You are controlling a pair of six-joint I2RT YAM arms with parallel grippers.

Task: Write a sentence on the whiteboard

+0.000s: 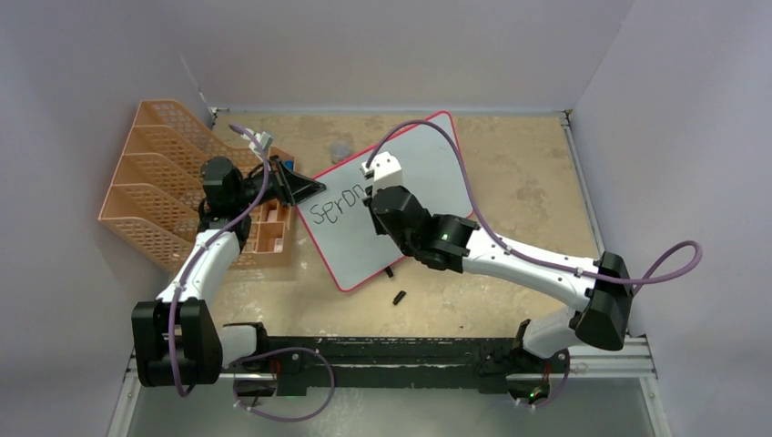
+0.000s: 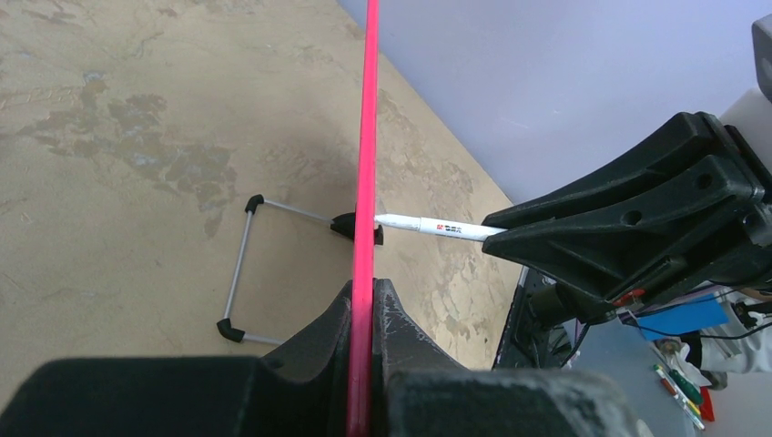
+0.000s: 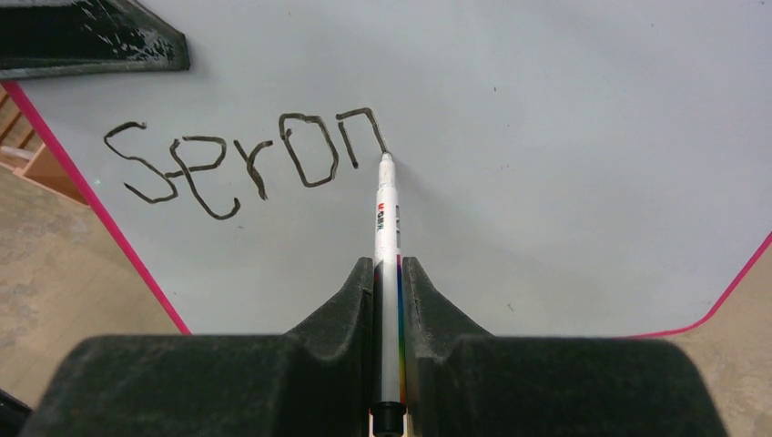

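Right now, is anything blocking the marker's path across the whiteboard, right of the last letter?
Nothing visible. The marker tip sits on the whiteboard just after the letters; the surface rightward is bare. The left jaws clamp the opposite edge.

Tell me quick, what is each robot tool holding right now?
Left tool: closed on the pink edge of the whiteboard.
Right tool: closed on the marker, tip touching the whiteboard.
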